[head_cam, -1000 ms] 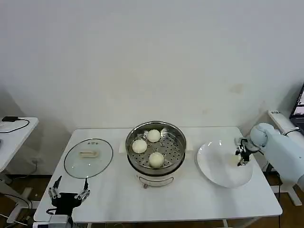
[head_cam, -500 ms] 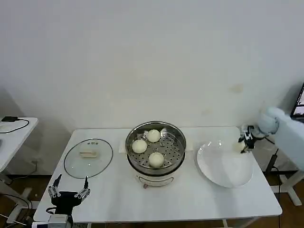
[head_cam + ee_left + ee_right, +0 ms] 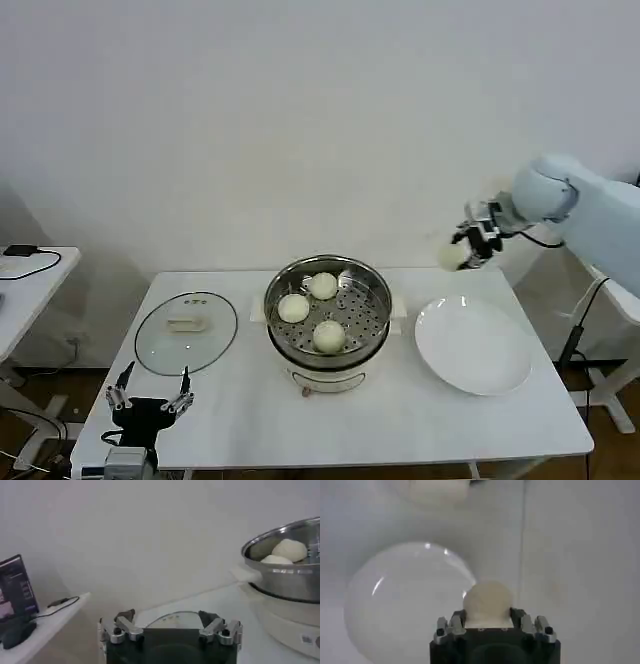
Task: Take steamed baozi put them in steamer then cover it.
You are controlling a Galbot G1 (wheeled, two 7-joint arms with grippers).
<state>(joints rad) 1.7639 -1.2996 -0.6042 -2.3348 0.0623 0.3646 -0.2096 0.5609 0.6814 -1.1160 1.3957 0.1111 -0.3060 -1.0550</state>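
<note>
Right claw [image 3: 468, 247]: clenched on baozi [image 3: 451, 256], raised above plate [image 3: 473, 345]
Steamer [image 3: 328, 311]: lay leftward, lower
Left claw [image 3: 147, 402]: released, parked

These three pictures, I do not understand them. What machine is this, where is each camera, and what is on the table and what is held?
It is a robot with two arms, each ending in a tool. The wide picture comes from its head, looking down at a white table. The other two come from cameras on its wrists. On the table stand a steamer with three baozi inside, a glass cover lying flat to its left, and a white plate, now bare, to its right. The right tool holds the fourth baozi in the air above the plate. The left tool waits open, low at the table's front edge.
</note>
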